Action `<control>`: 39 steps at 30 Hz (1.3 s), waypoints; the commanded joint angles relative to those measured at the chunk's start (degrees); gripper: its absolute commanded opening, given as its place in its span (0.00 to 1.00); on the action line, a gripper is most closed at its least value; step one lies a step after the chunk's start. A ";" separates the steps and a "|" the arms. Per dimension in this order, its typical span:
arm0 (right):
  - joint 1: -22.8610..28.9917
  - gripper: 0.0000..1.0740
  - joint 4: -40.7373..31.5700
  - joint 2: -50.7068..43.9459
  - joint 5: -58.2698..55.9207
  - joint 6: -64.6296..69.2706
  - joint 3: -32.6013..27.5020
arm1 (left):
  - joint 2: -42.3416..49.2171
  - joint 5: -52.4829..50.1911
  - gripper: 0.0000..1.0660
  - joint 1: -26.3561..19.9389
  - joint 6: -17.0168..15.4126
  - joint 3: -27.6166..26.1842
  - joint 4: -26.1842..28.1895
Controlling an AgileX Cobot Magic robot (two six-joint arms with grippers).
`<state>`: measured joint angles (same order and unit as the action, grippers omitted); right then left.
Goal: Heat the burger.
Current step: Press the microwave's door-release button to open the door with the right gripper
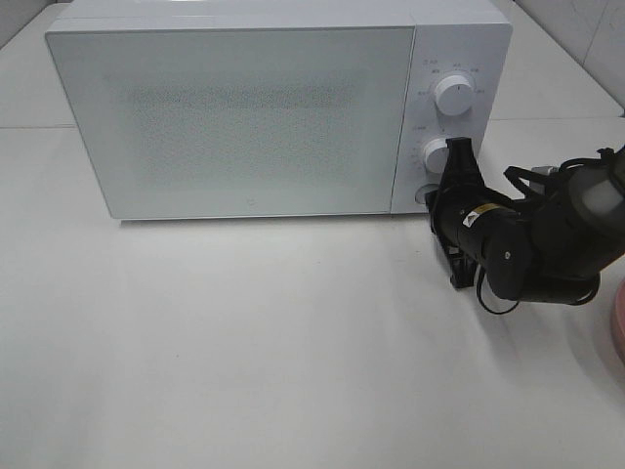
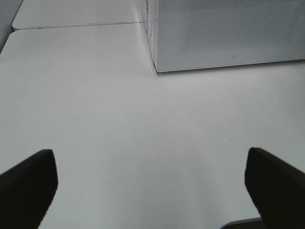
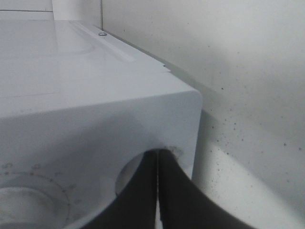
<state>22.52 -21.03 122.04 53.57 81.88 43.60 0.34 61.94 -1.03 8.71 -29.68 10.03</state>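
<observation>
The burger is out of view. The white microwave stands at the back of the table with its door closed. My right gripper is shut, and its tips are at the round button low on the microwave's control panel. In the right wrist view the shut fingers meet against the panel's lower corner, beside a knob's edge. My left gripper is open and holds nothing. It hovers over bare table in front of the microwave's left corner. It does not show in the exterior view.
Two white knobs sit above the button. A pink plate rim shows at the right edge of the table, in front of the right arm. The white table spreads in front of the microwave.
</observation>
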 commanded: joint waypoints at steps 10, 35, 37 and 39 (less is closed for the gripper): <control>-0.34 0.00 -0.06 -0.57 10.83 -0.06 0.97 | 1.15 -0.74 0.94 -0.23 -0.17 -0.11 0.11; -4.35 0.00 1.43 -0.57 21.20 -3.67 10.03 | 1.15 -0.74 0.94 -0.23 -0.17 -0.11 0.11; -4.35 0.00 1.43 -0.57 21.14 -3.67 9.80 | 1.15 -0.74 0.94 -0.23 -0.17 -0.11 0.11; -4.35 0.00 1.43 -0.57 20.97 -3.67 9.80 | 1.15 -0.74 0.94 -0.23 -0.17 -0.11 0.11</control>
<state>21.03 -19.25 122.67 50.36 79.81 47.27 0.34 61.94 -1.03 8.71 -29.68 10.03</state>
